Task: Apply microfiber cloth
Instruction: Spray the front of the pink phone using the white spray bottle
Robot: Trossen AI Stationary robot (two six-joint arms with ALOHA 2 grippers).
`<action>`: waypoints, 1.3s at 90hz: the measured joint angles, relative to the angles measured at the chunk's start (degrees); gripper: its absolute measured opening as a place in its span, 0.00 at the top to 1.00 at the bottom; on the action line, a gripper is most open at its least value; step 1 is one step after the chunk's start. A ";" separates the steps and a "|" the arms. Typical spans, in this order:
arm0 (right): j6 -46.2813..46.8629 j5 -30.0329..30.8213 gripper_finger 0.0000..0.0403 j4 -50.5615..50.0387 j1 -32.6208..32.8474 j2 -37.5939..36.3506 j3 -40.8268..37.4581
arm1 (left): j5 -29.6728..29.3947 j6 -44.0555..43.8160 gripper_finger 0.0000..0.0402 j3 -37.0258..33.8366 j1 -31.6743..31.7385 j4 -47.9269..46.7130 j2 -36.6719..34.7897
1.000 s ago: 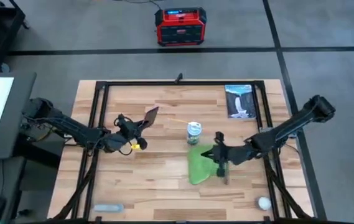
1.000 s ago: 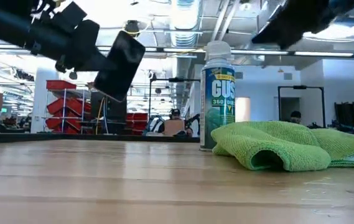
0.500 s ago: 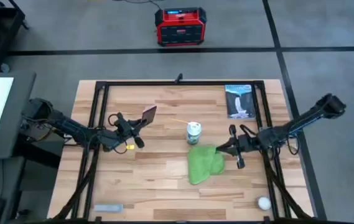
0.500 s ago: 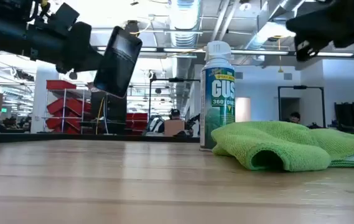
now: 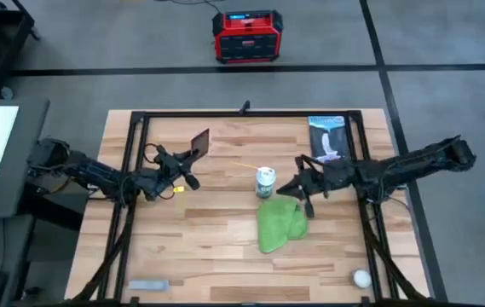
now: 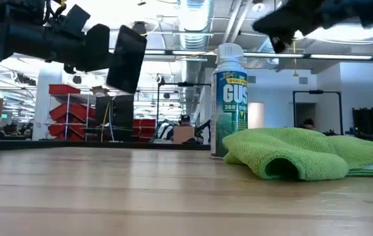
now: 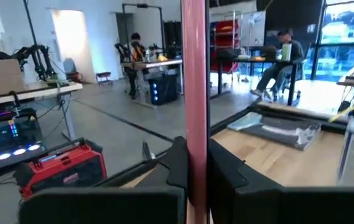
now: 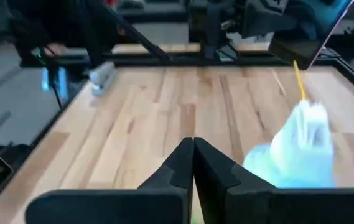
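The microfiber cloth (image 5: 280, 223) lies crumpled on the wooden counter (image 5: 208, 247), a little right of centre and just in front of the spray can (image 5: 265, 182), which stands upright. Seen from above, its long axis runs from the counter's front edge toward the back, leaning slightly to the right, with the broader end nearer the can. In the low view the cloth (image 6: 304, 152) sits in a folded heap, one fold forming a dark pocket that faces the camera. The right tool (image 5: 300, 186) hangs in the air above the cloth's far right corner, fingers pressed together with nothing between them, as its wrist view shows. The left tool (image 5: 187, 167) is raised over the counter's left half, pinching the pink phone (image 5: 199, 141) by one edge so that it stands clear of the surface. Bare wood spreads wide between cloth and phone and across the front; a booklet (image 5: 327, 138) lies at the back right, a small white ball (image 5: 360, 277) at the front right corner.
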 joint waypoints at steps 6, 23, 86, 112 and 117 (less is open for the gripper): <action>-1.55 -0.11 1.00 -5.34 -0.42 1.18 4.88 | -0.43 -0.32 0.99 0.00 -0.13 0.43 0.54; -3.16 -0.11 1.00 -12.12 -2.00 4.58 11.56 | -6.66 -1.25 0.99 0.00 -2.41 6.71 5.51; 2.43 18.33 1.00 -3.07 4.81 16.30 12.45 | -13.86 -2.01 0.99 7.87 -5.27 17.03 24.69; 1.15 21.42 1.00 -23.13 6.33 15.82 25.79 | -19.53 -3.13 0.99 8.05 -8.25 17.01 24.69; 1.16 21.43 1.00 -26.14 5.56 15.82 27.21 | -19.55 -3.20 0.99 8.47 -8.76 16.90 24.69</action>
